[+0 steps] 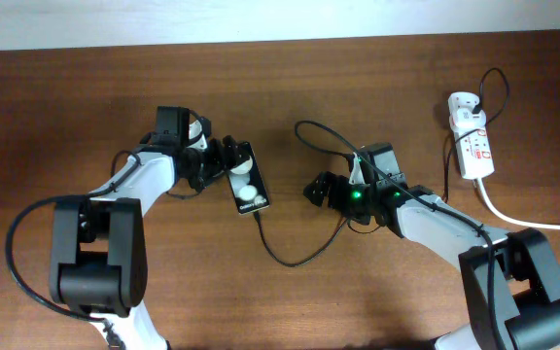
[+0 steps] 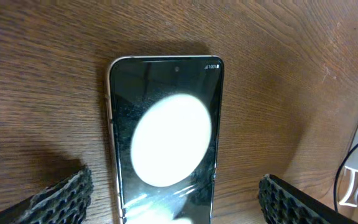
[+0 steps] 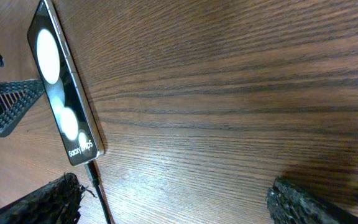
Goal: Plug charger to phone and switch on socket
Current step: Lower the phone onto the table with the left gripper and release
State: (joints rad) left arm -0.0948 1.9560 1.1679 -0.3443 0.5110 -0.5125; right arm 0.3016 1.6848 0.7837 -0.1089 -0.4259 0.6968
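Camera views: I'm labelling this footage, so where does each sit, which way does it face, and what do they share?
Overhead: fixed above the table, looking straight down on phone, charger and socket; both arms show.
Left wrist: on the left arm, looking down at the phone's top end; left fingers at the bottom corners.
Right wrist: on the right arm, low over the wood, looking across at the phone's plug end; right fingers at the bottom corners.
Shared: all three see the phone.

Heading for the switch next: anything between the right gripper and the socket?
No solid object. Only the right arm's own cable loops between right gripper and socket, with a thin strand running beside the socket on the gripper's side.
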